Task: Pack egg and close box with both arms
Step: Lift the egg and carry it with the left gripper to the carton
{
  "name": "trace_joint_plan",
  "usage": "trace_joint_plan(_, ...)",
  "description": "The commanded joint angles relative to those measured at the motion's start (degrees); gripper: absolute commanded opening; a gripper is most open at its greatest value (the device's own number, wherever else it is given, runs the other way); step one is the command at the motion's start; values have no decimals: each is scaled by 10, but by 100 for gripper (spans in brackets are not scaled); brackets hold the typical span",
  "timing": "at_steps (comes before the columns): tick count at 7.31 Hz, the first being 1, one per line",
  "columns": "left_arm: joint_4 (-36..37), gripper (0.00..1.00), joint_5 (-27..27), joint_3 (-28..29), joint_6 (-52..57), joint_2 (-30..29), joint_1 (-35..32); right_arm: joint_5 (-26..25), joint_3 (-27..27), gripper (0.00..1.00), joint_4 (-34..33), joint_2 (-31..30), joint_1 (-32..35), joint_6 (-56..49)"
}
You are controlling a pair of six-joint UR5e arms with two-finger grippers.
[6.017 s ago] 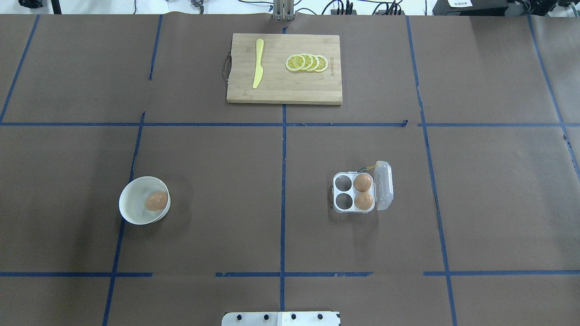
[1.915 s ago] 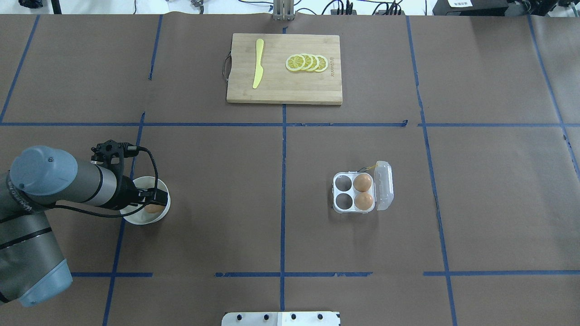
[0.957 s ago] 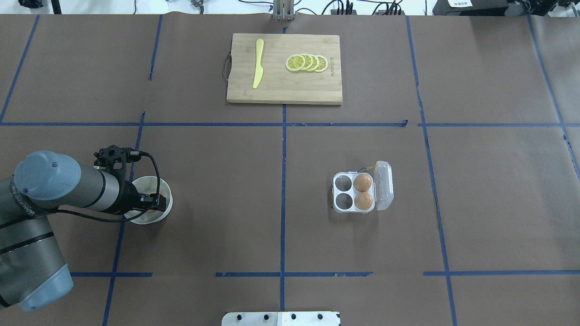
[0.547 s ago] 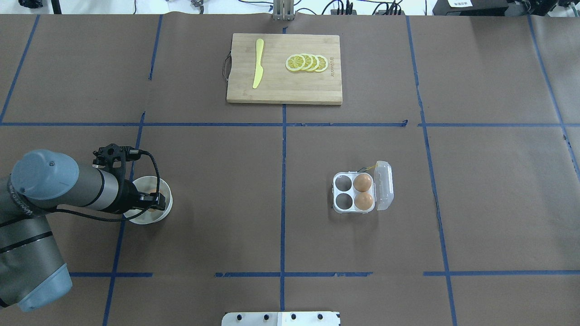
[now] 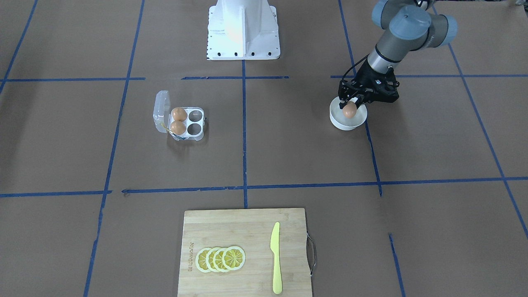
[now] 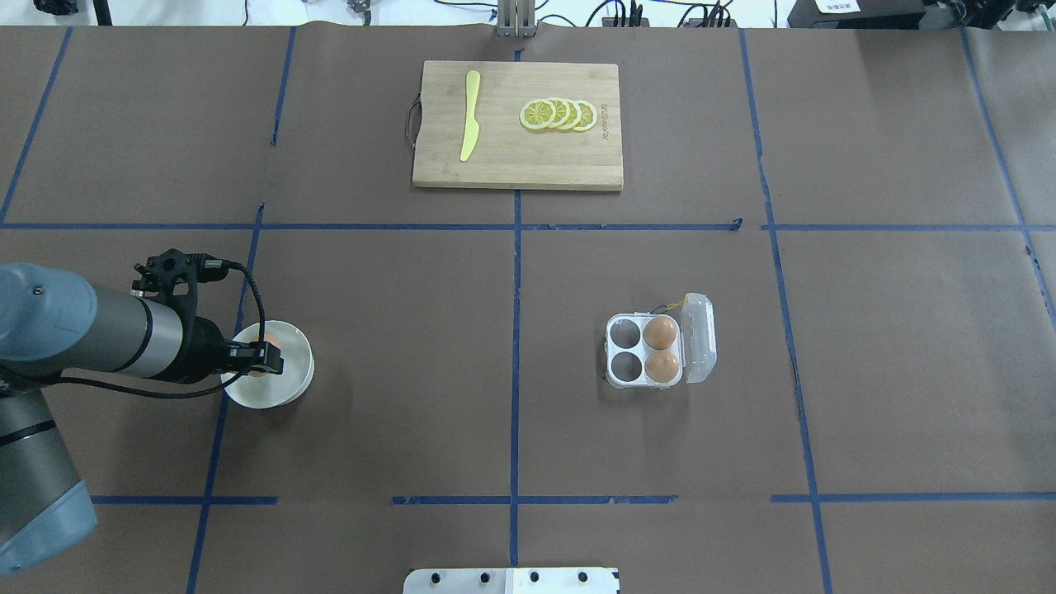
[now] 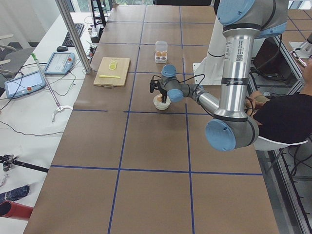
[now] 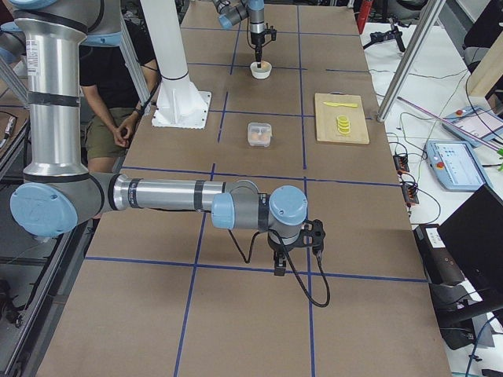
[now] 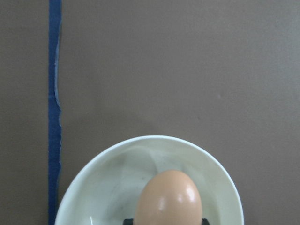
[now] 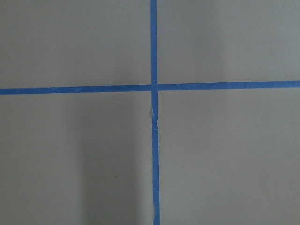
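Note:
My left gripper [image 5: 350,108] is shut on a tan-orange egg [image 5: 349,111] and holds it just above the white bowl [image 5: 359,120]. In the left wrist view the egg [image 9: 168,199] fills the bottom middle, over the bowl [image 9: 93,173]. The clear box [image 6: 615,351] stands right of centre, its lid [image 6: 700,338] open to the right. Two eggs [image 6: 661,332] fill its right cells; the two left cells are empty. My right gripper [image 8: 278,267] hangs over bare table and shows only in the exterior right view, so I cannot tell its state.
A wooden cutting board [image 6: 517,157] lies at the far middle with a yellow knife [image 6: 470,115] and lemon slices [image 6: 559,114]. The white pedestal [image 5: 242,29] stands at the robot's edge. A seated person [image 7: 282,112] is beside the table.
My left arm came in, reached into the bowl and closed on the egg. In the last half second it pulled back toward the left with the egg.

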Motion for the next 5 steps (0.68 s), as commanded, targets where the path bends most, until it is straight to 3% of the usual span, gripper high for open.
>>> trace_joint_plan(1, 0, 0, -4, -42, 0, 1, -25, 0, 5, 100, 0, 1, 0, -1)
trace_joint_plan(3, -6, 0, -3, 4, -40, -141, -20, 2, 5, 100, 1, 1, 0, -1)
trace_joint_plan(5, -22, 0, 8, 128, -76, -314, 43, 6, 5, 100, 1, 0, 0, -1)
